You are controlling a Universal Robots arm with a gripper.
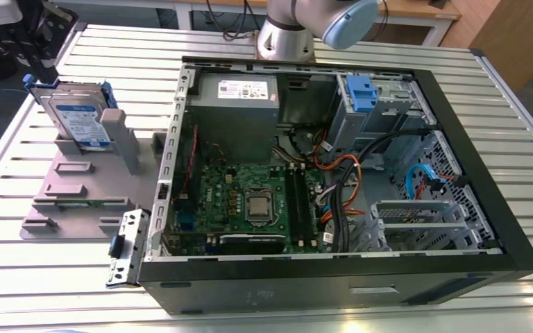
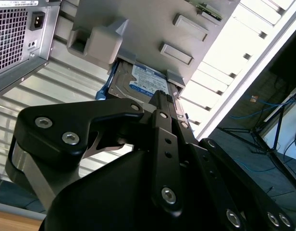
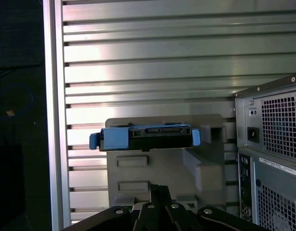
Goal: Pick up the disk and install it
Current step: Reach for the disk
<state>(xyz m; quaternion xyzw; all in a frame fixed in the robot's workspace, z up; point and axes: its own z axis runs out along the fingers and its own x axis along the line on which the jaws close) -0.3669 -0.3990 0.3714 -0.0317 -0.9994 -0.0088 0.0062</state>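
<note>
The disk [image 1: 80,119] stands on edge in a grey holder [image 1: 74,191] at the exterior view's left, beside the open computer case. It is a silver drive with a white-and-blue label and blue rails. My gripper [image 1: 42,68] hangs just above the disk's top edge, apart from it, and looks shut with nothing in it. In the second wrist view the labelled face of the disk [image 2: 144,83] lies just past the gripper [image 2: 162,95]. In the first wrist view the disk [image 3: 145,137] shows edge-on, a short way from the gripper [image 3: 157,187].
The open computer case [image 1: 180,139] lies on the slatted metal table [image 1: 128,48]. Inside are a motherboard [image 1: 252,201], a grey power supply box [image 1: 237,97], cables and a drive bay with a blue clip [image 1: 363,94]. A metal bracket [image 1: 128,246] lies beside the case's near corner.
</note>
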